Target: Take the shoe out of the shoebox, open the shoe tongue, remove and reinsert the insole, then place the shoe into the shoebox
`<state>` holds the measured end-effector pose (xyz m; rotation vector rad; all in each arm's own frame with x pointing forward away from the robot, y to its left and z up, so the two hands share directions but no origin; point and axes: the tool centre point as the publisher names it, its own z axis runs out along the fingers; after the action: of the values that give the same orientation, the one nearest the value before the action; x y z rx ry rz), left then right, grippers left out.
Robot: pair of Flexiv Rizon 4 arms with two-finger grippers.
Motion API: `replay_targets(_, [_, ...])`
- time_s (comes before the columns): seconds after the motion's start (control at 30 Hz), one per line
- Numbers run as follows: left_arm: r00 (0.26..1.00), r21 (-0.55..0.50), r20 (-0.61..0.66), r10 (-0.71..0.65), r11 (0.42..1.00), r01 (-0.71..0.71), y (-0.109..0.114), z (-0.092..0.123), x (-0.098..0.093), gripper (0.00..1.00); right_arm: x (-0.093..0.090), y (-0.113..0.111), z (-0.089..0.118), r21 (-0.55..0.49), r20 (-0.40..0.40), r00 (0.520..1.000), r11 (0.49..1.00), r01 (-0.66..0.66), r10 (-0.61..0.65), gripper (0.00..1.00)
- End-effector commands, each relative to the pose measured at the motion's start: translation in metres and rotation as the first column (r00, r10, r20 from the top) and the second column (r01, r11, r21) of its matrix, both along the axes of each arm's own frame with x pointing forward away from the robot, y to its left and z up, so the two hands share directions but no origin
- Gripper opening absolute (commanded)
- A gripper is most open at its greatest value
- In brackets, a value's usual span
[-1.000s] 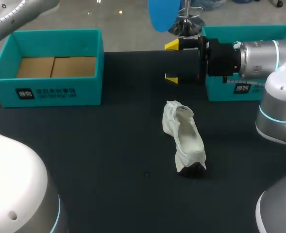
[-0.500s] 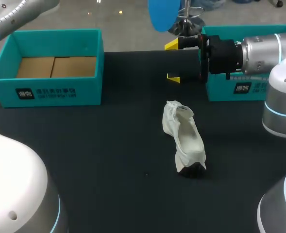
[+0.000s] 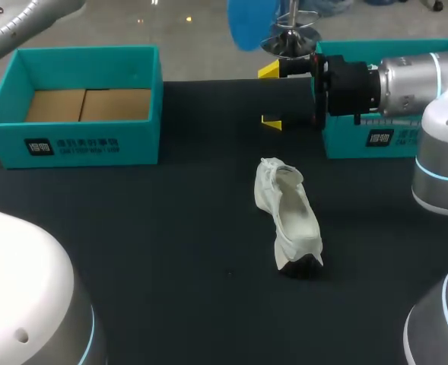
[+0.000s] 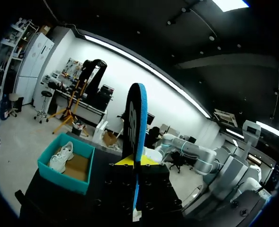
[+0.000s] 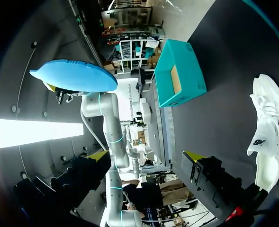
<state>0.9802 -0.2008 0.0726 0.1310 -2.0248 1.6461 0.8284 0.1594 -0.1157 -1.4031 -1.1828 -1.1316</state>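
Left gripper (image 4: 135,163) is pinching the blue insole (image 4: 135,118) between its two yellow tips, holding it up on its edge, high over the far side of the table (image 3: 170,251). Compared with a second ago, the insole is sliding a tiny bit to the left and the left arm (image 3: 18,19) is shifting a little too, but the insole is not heading down to the shoe yet. Below that arm the left shoebox (image 3: 79,144) is sitting with only its brown cardboard floor showing. In the middle of the table the white shoe (image 3: 288,217) is lying with its opening showing, apart from both boxes, and it is not moving at all. Further right, the right gripper (image 3: 270,96) is hanging in the air beyond the shoe with its fingers spread wide and nothing between them. A second ago this arm was pulling back a little toward the right shoebox (image 3: 376,141); now it is staying still just in front of it. I am thinking the insole is out and putting it back is coming next: it needs to come down to the shoe's opening, and the empty gripper may be waiting to steady the shoe.
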Motion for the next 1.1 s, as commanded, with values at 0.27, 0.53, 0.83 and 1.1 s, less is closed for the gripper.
replay_targets(0.27, [0.840, -0.125, 0.511, 0.181, 0.983, -0.136, 0.056, -0.064, -0.091, 0.00, 0.001, 0.002, 0.000, -0.002, -0.001, 1.000, 1.000, 0.002, -0.002, 1.00])
replay_targets(0.53, [0.705, -0.193, 0.675, 0.216, 0.975, -0.115, 0.069, -0.098, -0.129, 0.00, 0.001, 0.002, 0.000, -0.002, -0.001, 1.000, 1.000, 0.002, -0.002, 1.00])
replay_targets(0.83, [0.635, -0.182, 0.750, 0.186, 0.981, -0.073, 0.070, -0.113, -0.146, 0.00, 0.001, 0.002, 0.000, -0.002, -0.001, 1.000, 1.000, 0.002, -0.002, 1.00])
replay_targets(1.1, [0.635, -0.182, 0.750, 0.186, 0.981, -0.073, 0.070, -0.113, -0.146, 0.00, 0.001, 0.002, 0.000, -0.002, -0.001, 1.000, 1.000, 0.002, -0.002, 1.00])
